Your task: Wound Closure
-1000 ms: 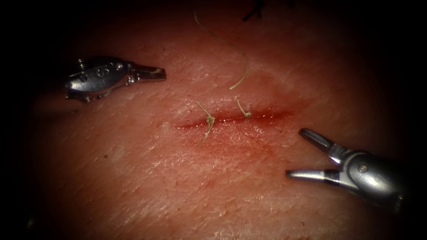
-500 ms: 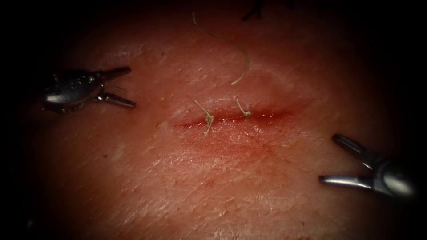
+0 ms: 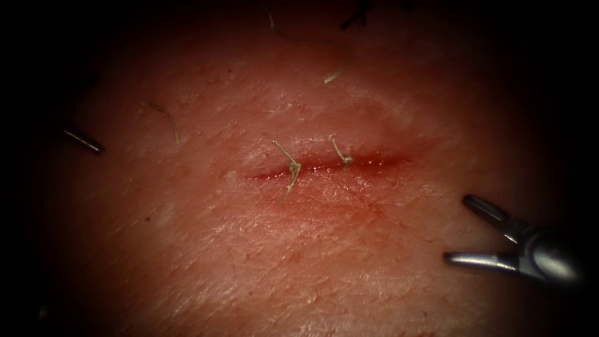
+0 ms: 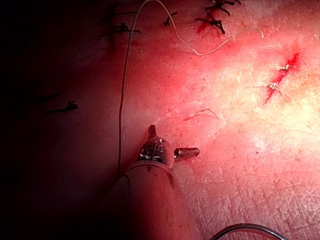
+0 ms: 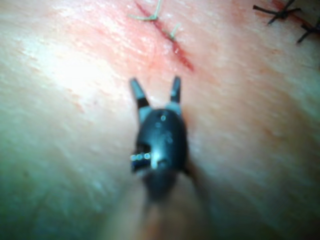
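Observation:
The cut (image 3: 324, 165) runs across the tissue (image 3: 299, 249) with two tied knots, one at its left part (image 3: 292, 167) and one near its middle (image 3: 344, 160). Right of the cut and nearer the front, my right tool (image 3: 465, 229) stands with its jaws wide open and holds nothing. The right wrist view shows this tool (image 5: 156, 90) spread short of the cut (image 5: 167, 42). Only one jaw tip of my left tool (image 3: 82, 142) reaches in far left of the cut. In the left wrist view, its jaws (image 4: 170, 141) are open and empty, well away from the cut (image 4: 282, 75).
A loose thread (image 3: 332, 77) lies on the tissue behind the cut, and a short cut end (image 3: 163, 113) lies to the left. The left wrist view shows a long thread (image 4: 121, 100) running past the left tool. Dark older stitches (image 4: 215, 15) sit further back.
The left tool opened its jaws and drew back to the left. The loose thread slid away behind the cut. The right tool backed off to the right, then held still.

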Action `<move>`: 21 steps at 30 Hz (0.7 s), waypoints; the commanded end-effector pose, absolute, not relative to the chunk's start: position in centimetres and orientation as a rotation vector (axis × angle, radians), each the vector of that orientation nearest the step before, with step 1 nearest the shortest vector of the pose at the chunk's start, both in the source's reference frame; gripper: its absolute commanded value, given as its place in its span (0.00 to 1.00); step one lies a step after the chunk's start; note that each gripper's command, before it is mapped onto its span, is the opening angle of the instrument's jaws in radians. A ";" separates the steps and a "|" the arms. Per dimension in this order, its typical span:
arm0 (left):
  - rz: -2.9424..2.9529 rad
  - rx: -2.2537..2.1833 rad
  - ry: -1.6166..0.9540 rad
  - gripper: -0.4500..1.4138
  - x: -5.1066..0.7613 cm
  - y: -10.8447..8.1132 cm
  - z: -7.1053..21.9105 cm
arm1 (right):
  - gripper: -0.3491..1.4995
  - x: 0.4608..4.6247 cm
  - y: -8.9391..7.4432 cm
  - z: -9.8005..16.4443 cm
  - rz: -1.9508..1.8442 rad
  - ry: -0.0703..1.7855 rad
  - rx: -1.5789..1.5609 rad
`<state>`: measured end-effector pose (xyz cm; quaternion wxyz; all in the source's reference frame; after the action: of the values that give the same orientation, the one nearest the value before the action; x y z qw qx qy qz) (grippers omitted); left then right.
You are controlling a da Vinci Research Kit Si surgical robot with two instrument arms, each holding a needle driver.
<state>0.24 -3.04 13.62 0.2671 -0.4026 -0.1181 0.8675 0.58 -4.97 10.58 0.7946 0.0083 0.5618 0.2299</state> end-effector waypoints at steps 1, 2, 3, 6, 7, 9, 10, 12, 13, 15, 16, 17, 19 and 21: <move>2.321 -1.088 -0.313 0.80 0.19 -3.0 13.6 | 0.99 0.64 -5.0 10.6 0.493 1.205 0.021; 2.313 -1.100 -0.298 0.79 0.17 -2.9 13.6 | 0.99 0.64 -4.9 10.6 0.494 1.204 0.022; 2.304 -1.140 -0.283 0.77 0.12 -2.9 13.5 | 0.99 0.65 -4.9 10.6 0.496 1.203 0.023; 2.274 -1.284 -0.246 0.74 -0.16 -2.8 13.1 | 0.99 0.67 -4.9 10.6 0.503 1.195 0.024; 2.272 -1.318 -0.247 0.74 -0.25 -2.8 13.0 | 0.99 0.67 -4.8 10.6 0.504 1.195 0.026; 2.269 -1.376 -0.251 0.74 -0.49 -2.8 12.8 | 0.98 0.68 -4.8 10.6 0.504 1.199 0.035; 2.268 -1.399 -0.260 0.74 -0.61 -2.9 12.7 | 0.97 0.69 -4.8 10.6 0.503 1.201 0.040; 2.269 -1.464 -0.291 0.74 -0.99 -3.0 12.4 | 0.94 0.70 -4.7 10.5 0.500 1.212 0.056; 2.275 -1.492 -0.303 0.74 -1.14 -3.1 12.3 | 0.94 0.70 -4.7 10.5 0.501 1.210 0.069; 2.277 -1.529 -0.324 0.74 -1.36 -3.3 12.2 | 0.86 0.70 -4.6 10.5 0.472 1.219 0.086; 2.278 -1.567 -0.347 0.74 -1.59 -3.4 12.1 | 0.82 0.72 -4.5 10.5 0.454 1.219 0.109; 2.279 -1.584 -0.358 0.74 -1.68 -3.5 12.1 | 0.82 0.74 -4.5 10.5 0.437 1.207 0.115; 2.281 -1.620 -0.381 0.75 -1.81 -3.6 12.0 | 0.85 0.79 -4.5 10.4 0.408 1.192 0.109; 2.283 -1.648 -0.400 0.76 -1.88 -3.6 12.0 | 0.88 0.83 -4.5 10.4 0.392 1.194 0.106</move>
<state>-1.86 -3.62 11.92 0.1424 -0.5763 -0.1415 0.7922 0.79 -4.48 10.31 0.8094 0.0488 0.5579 0.1766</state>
